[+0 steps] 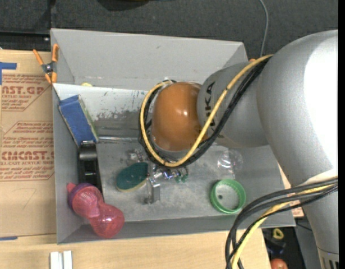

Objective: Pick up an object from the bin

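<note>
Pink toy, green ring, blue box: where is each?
Pink toy (pixel 95 210): camera view, its rounded middle.
Green ring (pixel 214 197): camera view, its left rim.
Blue box (pixel 77 119): camera view, its top face.

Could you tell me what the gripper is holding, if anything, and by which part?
It cannot be told: the gripper sits low beside the flat dark green rounded piece, with no hold visible.

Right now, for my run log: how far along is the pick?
Done: the gripper sits low in the bin, beside a dark green flat piece at mid-floor. In hand: nothing is visibly held. Left: the grasp and the lift. The pink toy, green ring and blue box lie apart from it.
</note>
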Controlling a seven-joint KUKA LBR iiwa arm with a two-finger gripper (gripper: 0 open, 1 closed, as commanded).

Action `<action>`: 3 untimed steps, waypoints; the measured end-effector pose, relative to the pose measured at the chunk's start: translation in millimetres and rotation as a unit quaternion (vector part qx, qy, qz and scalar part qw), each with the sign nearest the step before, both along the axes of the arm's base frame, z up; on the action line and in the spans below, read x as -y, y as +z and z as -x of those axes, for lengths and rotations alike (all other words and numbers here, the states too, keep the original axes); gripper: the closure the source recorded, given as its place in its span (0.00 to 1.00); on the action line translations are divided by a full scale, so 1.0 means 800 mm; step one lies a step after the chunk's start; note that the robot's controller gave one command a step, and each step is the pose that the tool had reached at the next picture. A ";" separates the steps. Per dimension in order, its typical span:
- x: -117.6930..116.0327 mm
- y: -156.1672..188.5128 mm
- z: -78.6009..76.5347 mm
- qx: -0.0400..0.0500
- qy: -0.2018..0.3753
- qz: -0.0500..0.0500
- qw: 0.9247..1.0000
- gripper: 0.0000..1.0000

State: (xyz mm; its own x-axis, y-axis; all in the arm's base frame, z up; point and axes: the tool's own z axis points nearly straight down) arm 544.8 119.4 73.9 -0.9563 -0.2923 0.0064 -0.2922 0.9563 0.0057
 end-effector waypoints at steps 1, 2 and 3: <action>0.011 -0.005 -0.003 0.011 -0.029 -0.003 1.000 0.00; 0.001 -0.002 0.000 0.002 -0.005 -0.001 1.000 1.00; 0.001 -0.002 0.000 0.002 -0.005 -0.001 1.000 1.00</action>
State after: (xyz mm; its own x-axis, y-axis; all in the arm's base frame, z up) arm 545.0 118.5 72.6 -0.9592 -0.2827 0.0020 -0.2826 0.9592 0.0067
